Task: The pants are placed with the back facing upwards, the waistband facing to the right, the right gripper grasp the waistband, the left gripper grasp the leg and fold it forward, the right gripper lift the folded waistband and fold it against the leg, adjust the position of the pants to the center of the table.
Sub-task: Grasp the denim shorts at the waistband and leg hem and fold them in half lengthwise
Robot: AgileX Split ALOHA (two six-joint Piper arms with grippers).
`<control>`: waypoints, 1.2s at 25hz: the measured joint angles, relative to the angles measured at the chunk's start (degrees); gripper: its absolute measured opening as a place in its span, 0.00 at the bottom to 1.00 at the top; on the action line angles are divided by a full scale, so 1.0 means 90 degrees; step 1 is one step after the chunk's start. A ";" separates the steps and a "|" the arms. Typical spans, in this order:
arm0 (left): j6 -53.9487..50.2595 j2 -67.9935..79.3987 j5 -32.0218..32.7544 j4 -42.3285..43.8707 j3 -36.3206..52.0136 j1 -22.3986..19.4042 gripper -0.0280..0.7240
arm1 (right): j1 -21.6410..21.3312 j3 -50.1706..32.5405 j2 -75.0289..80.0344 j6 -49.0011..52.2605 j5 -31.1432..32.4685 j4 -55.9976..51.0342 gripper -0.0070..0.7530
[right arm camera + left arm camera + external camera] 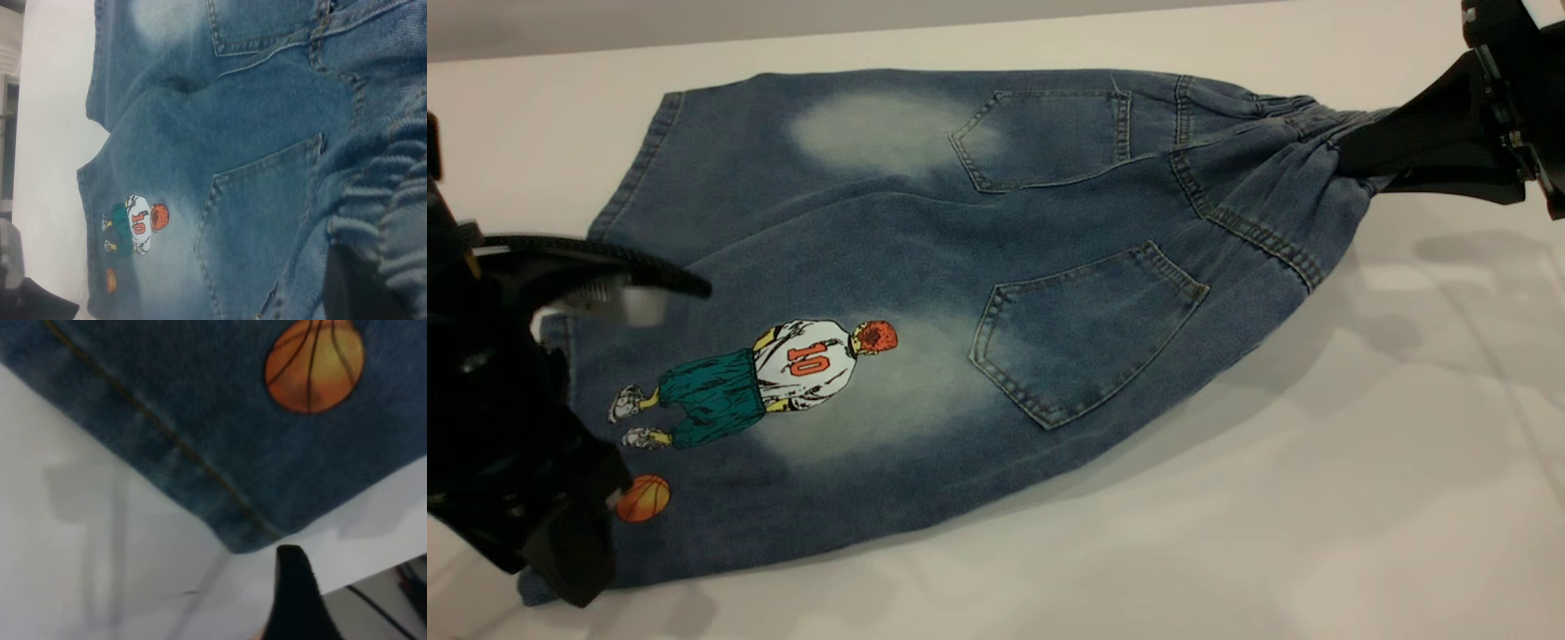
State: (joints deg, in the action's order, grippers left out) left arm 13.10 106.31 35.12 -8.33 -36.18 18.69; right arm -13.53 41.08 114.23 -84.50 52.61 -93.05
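The pants (960, 267) lie back-up on the table (1316, 498), waistband (1280, 178) to the right. My right gripper (1360, 164) is shut on the bunched waistband, which is pulled up a little off the table. In the right wrist view the ruffled waistband (380, 200) sits over a dark finger (353, 287). The leg (783, 427) with the number 10 player lies nearest the front. My left gripper (640, 440) stands open at that leg's hem, one finger above the cloth. The left wrist view shows one fingertip (293, 573) just off the hem corner (233, 533), below the orange basketball (313, 363).
The plain leg (800, 142) lies at the back, near the table's far edge (783, 31). Bare table spreads to the front right. Cables (393, 600) show past the table edge in the left wrist view. The left arm (33, 303) appears far off in the right wrist view.
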 joint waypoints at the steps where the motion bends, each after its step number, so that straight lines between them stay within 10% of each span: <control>1: -0.0048 0.0000 -0.0007 0.0092 0.0000 0.0000 0.59 | 0.0000 0.0000 0.0000 0.0000 0.0000 0.0007 0.07; 30: -0.0710 0.0777 -0.0836 0.0926 -0.0151 0.0000 0.59 | 0.0000 0.0000 0.0000 -0.0077 -0.0005 -0.0006 0.07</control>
State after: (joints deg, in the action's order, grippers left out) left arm 6.71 113.31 27.59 0.00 -37.54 18.69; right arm -13.53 41.08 114.23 -85.19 52.56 -93.10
